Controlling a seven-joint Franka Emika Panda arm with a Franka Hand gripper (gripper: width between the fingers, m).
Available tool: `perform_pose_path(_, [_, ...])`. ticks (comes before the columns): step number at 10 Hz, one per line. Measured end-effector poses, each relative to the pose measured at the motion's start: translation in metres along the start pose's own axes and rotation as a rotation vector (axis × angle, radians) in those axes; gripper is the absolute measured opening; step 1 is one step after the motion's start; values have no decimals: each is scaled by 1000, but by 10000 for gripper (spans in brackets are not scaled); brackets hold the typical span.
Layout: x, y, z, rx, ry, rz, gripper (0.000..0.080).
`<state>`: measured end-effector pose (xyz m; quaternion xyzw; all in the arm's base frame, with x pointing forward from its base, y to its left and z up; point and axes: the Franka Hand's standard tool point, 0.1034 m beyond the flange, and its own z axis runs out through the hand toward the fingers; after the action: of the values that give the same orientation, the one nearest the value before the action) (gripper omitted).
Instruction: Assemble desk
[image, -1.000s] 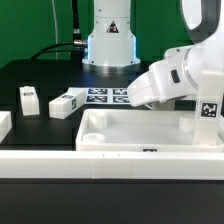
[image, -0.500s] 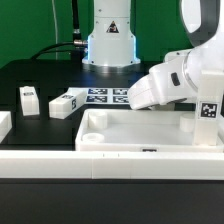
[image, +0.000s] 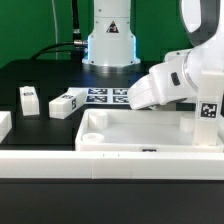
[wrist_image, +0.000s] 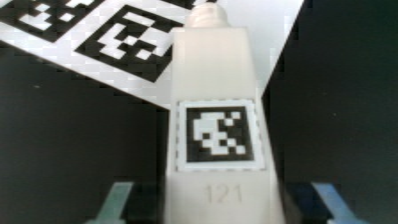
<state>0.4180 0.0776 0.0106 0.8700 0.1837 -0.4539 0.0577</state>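
Observation:
The desk's white rimmed tabletop (image: 140, 128) lies in the middle of the black table. In the wrist view a white square leg (wrist_image: 219, 90) with a black-and-white tag lies lengthwise between my gripper's (wrist_image: 219, 203) fingers (wrist_image: 119, 202), its far end over the marker board (wrist_image: 98, 35). The jaws have closed on the leg and grip it. In the exterior view my white hand (image: 160, 85) hangs tilted above the tabletop's far rim and hides this leg and the fingertips. Two more legs (image: 29, 100) (image: 66, 104) lie at the exterior view's left.
The arm's base (image: 110, 40) stands behind the marker board (image: 104, 96). A long white rail (image: 110, 162) runs along the front. A white piece (image: 3, 124) shows at the left edge, and a tagged white piece (image: 209, 112) at the tabletop's right end.

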Motion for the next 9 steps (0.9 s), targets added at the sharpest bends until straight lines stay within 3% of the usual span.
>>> perform_pose_path(3, [-3,4,-2,7,1,-6,288])
perform_pose_path(7, [-39,23,-26,53,-26,-12,290])
perform_pose_path(9, [-34,26,-26,51,15,-8,290])
